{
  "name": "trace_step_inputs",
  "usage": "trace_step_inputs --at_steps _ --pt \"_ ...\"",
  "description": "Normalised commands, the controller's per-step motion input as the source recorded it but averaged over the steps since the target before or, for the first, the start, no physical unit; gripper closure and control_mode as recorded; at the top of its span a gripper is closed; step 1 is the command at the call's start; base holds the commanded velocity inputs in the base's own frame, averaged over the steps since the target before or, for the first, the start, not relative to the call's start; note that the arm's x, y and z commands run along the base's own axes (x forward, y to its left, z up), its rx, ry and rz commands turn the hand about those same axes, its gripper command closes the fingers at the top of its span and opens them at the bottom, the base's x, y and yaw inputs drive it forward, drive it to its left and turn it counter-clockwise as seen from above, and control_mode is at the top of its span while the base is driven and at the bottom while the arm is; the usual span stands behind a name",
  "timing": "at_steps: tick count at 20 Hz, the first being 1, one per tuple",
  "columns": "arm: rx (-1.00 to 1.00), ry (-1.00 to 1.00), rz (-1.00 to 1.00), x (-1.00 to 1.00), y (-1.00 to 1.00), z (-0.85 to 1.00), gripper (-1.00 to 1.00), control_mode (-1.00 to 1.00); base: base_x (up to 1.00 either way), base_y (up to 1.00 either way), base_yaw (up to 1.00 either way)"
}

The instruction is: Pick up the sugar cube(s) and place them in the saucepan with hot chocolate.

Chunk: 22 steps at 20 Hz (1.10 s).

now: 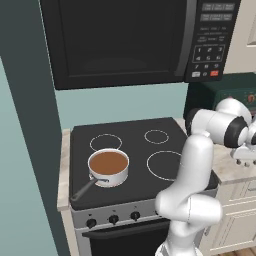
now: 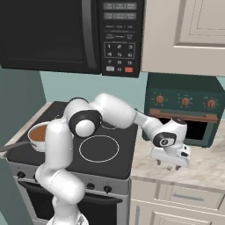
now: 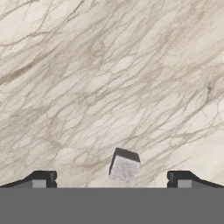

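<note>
Stove [image 1: 125, 135] at left, marble counter [image 2: 206, 169] at right. Pan [image 1: 108, 168] on the stove's near-left burner, full of chocolate [image 1: 108, 161], well apart from the work. Gripper [image 3: 111, 179] low over the counter, fingers [image 3: 43, 178] wide apart, cube [image 3: 124, 166] lying between them (slightly nearer the right one). Likely light, rigid, crumbly at corners and easily knocked aside: best pinched gently on two opposite flat faces, squarely centred.
</note>
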Motion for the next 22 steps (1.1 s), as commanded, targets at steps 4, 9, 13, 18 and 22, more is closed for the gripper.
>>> trace_step_inputs --at_steps 4,9,13,18,22 --pt "0.0 0.0 0.0 -0.01 0.0 -0.04 -1.0 -1.0 0.0 0.0 0.0" --pt "0.0 0.0 0.0 -0.01 0.0 -0.1 -1.0 -1.0 0.0 0.0 0.0" --pt "0.0 0.0 0.0 0.0 0.0 -0.23 -1.0 -1.0 0.0 0.0 0.0" --pt "0.0 0.0 0.0 0.03 0.0 -0.28 -1.0 -1.0 0.0 0.0 0.0" --pt "0.0 0.0 0.0 0.02 0.0 -0.24 -1.0 -1.0 0.0 0.0 0.0"
